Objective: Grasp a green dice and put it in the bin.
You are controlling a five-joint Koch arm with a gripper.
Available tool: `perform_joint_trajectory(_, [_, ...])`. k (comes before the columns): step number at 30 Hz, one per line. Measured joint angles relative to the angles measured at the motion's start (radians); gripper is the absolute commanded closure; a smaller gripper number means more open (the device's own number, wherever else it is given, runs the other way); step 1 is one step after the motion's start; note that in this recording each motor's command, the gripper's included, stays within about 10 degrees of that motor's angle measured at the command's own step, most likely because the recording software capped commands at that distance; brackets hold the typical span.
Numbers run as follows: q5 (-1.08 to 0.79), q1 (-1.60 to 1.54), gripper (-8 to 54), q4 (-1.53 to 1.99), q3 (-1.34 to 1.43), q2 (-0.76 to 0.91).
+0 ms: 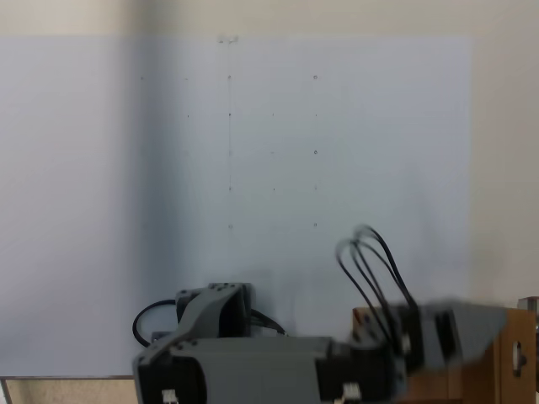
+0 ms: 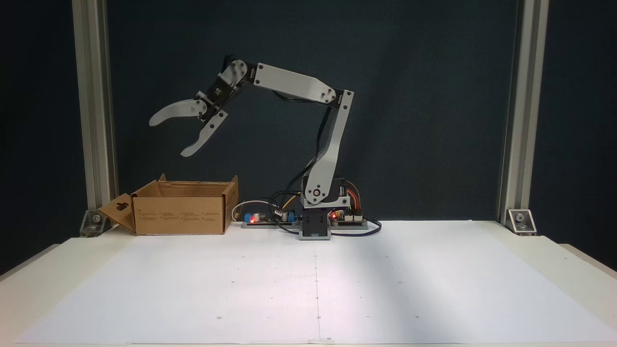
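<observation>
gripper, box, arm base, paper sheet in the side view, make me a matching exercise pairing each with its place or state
Things:
1. gripper
2. cardboard box
3. arm base
4. white paper sheet

Places or states:
A. lying flat across the tabletop, marked with small dots
B. standing on the table at the left of the side-on fixed view, flaps open
C. raised in the air above the box, jaws spread, nothing between them
D. fixed at the back edge of the sheet, beside circuit boards with red lights

Pairs: 1-C, 2-B, 3-D, 4-A
</observation>
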Motion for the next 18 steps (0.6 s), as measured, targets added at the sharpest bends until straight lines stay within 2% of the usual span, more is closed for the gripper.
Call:
perform_joint_trajectory(4, [0.081, -0.255, 2.2, 0.000, 0.000, 0.005])
perform_joint_trajectory(5, [0.095, -0.440, 1.9, 0.000, 0.000, 0.005])
perform_joint_trajectory(7, [0.095, -0.497, 1.8, 0.000, 0.000, 0.005])
perform_joint_trajectory(11, [0.095, -0.842, 1.8, 0.000, 0.002, 0.005])
perform_joint_trajectory(18, [0.095, -1.111, 1.8, -0.002, 0.000, 0.005])
